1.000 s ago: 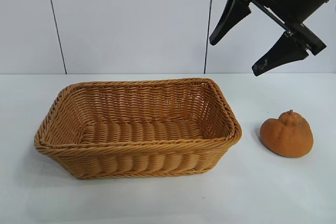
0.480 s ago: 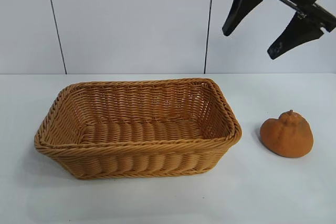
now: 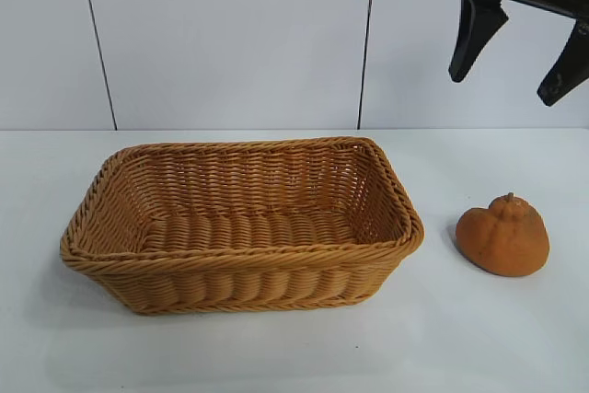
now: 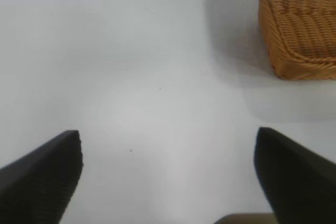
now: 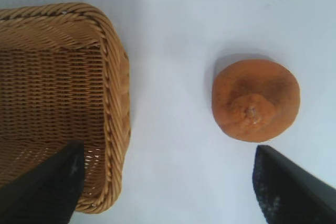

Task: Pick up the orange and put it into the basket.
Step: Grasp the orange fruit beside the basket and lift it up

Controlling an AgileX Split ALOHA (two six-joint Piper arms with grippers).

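A: Left to right, what lies on the table (image 3: pixel 276 347)?

B: Left of centre, the basket (image 3: pixel 241 224), long axis running left–right, nothing in it. Right of it, apart from its right wall, the orange (image 3: pixel 503 236), resting on the table with its knob uppermost.

A: And the left gripper (image 4: pixel 168 179)?

B: Not in the exterior view. Its wrist view shows both fingers spread wide over bare table, nothing between them, with only a corner of the basket in sight. It appears idle.

A: The right gripper (image 3: pixel 517 51)?

B: High at the far right, above the table, fingers wide apart and pointing down, empty. This is the arm placed to act.

A: Which relation governs the coming move?

B: The orange lies below the right gripper and nearer the viewer. In the right wrist view the orange (image 5: pixel 255 99) sits toward one finger rather than midway between the two, with the basket rim (image 5: pixel 116 103) toward the other. The judgement: the gripper must first centre over the fruit, then descend.

A: Does the fruit favour one grasp axis?

B: Little. It is lumpy but roughly round, so the present spread seems enough to straddle it.
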